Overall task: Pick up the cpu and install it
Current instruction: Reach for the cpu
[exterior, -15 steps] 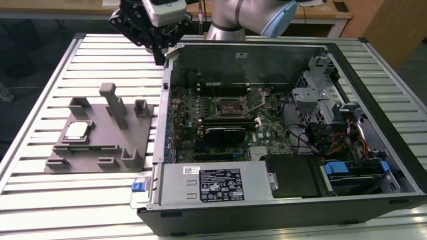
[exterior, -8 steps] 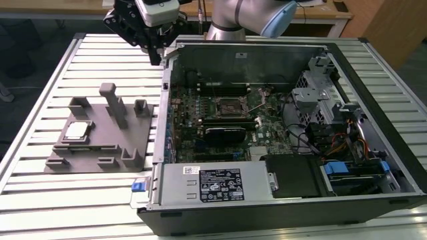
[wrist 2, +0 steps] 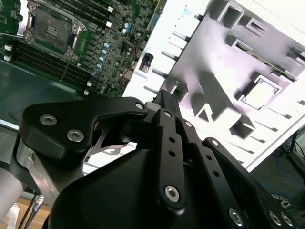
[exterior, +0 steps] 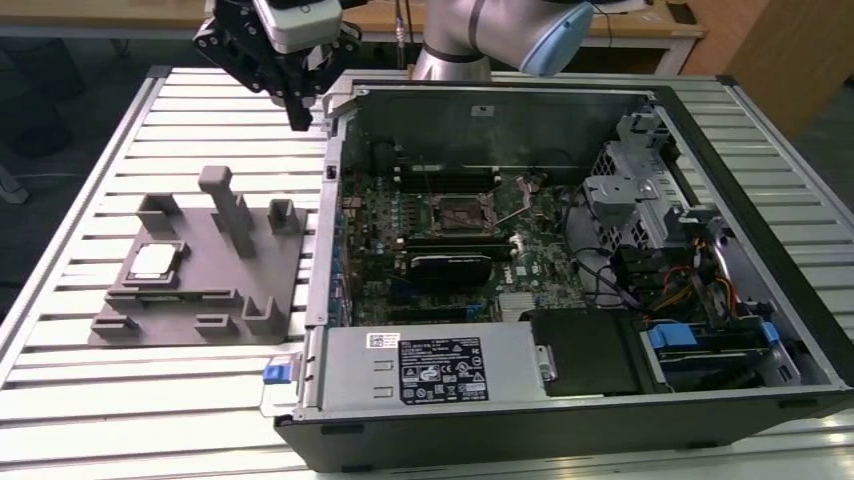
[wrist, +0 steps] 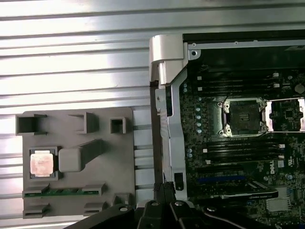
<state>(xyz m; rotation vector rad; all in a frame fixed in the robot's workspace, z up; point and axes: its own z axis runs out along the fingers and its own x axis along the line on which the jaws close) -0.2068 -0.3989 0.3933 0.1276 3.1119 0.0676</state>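
The cpu (exterior: 151,261) is a small silvery square chip lying flat in a recess of the grey fixture plate (exterior: 220,285), at the exterior view's left. It also shows in the first wrist view as the cpu (wrist: 41,163), and in the second wrist view as the cpu (wrist 2: 261,93). My gripper (exterior: 302,122) hangs high above the table, beyond the plate and beside the computer case's back corner. Its black fingers (wrist: 162,188) meet at their tips, shut with nothing between them. The open socket (exterior: 463,213) sits in the middle of the motherboard, its lid frame lifted.
An open computer case (exterior: 747,150) lies on its side on the slatted metal table (exterior: 80,400), its raised wall next to the fixture plate. A tall grey post stands on the plate. Drive bays and cables (exterior: 694,270) fill the case's far side.
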